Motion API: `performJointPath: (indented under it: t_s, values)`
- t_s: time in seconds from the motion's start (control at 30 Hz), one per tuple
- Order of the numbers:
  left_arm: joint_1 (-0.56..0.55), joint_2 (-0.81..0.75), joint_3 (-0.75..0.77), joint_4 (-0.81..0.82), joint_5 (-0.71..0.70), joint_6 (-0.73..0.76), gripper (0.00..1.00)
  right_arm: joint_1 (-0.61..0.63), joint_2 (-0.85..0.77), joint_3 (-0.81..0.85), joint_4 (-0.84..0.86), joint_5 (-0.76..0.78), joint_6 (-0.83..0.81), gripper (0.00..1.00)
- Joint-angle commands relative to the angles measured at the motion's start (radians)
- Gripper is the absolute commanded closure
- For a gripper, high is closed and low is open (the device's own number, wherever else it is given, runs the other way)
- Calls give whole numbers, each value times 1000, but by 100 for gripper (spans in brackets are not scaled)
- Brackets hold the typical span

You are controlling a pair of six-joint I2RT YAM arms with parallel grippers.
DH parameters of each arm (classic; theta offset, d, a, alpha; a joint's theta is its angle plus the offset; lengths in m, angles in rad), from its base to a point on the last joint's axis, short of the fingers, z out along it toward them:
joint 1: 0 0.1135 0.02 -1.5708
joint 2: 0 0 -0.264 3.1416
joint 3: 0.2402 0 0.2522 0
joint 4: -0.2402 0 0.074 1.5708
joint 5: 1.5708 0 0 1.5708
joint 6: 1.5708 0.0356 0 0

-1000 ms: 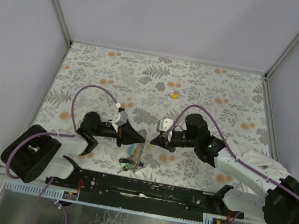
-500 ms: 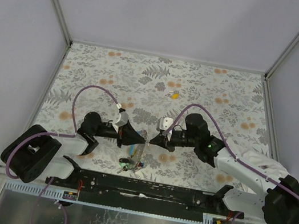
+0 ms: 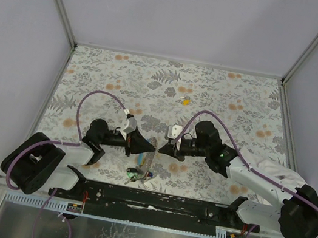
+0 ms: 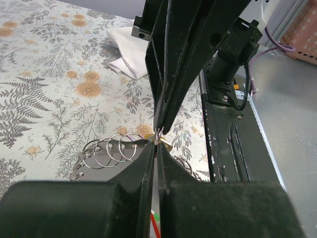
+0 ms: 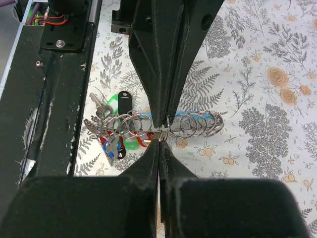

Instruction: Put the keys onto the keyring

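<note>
- Left fingers [image 4: 152, 154] and right fingers [image 5: 156, 151] both clenched, tips meeting; a silvery ring is pinched between them.
- Keyring [image 5: 132, 124] just beneath the tips, capped keys [image 5: 121, 144] bunched on it, near the black base rail [image 5: 49, 99].
- More silvery rings [image 5: 194, 124] in a row over a light-blue strip [image 5: 200, 117].
- Lone yellow key [image 3: 184, 101] well apart on the floral surface [image 3: 242, 103].

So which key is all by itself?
The yellow key, lying alone out on the flowery table. The blue, red, green and black keys are bunched together at the near edge.

Bright-capped keys [image 5: 116, 105] bunched on silvery keyring [image 5: 128, 130]
</note>
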Motion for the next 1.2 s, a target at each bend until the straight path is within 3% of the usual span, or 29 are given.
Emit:
performJointPath:
  t_s: [0.0,0.53,1.17]
  values:
    - [-9,-11,36,0,-58,-29,100,18,-44,29,23,29,-18,100]
    - [-11,-48,66,-144,-68,14,100,31,-66,33,-25,67,-46,100]
    - [-11,-58,66,-153,-95,-18,100,41,-82,21,-14,128,-50,100]
